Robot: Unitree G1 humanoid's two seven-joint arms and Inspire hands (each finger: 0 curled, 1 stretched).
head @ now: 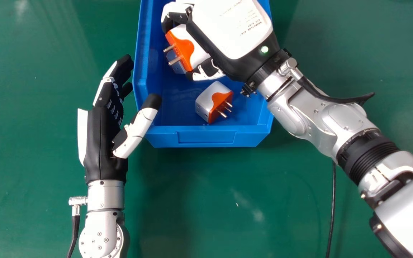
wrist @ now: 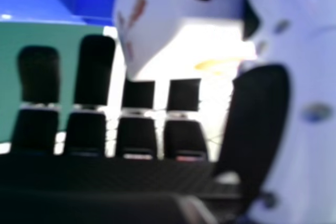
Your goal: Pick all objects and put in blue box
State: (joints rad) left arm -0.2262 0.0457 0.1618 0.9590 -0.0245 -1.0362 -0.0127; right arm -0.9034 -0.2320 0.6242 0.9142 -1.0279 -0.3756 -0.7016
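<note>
Adapter (head: 186, 48) hangs gripped by the right hand (head: 233, 28) over the top-centre blue box (head: 206, 138), presumably for dropping in, the left hand (head: 100, 139) open beside it.

Looks forward and down from head height; looks close across the right hand (head: 231, 28), sharing box (head: 206, 142) and plug (head: 183, 46).

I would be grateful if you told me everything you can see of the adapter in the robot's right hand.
The plug adapter is a blocky white piece, apparently plastic, with an orange prong end. Two metal prongs show, pointing towards the head view's left and slightly down. It is held tilted between the fingers and thumb of the right hand, over the inside of the blue box. Another adapter shows partly behind it; whether the two touch cannot be told.
</note>
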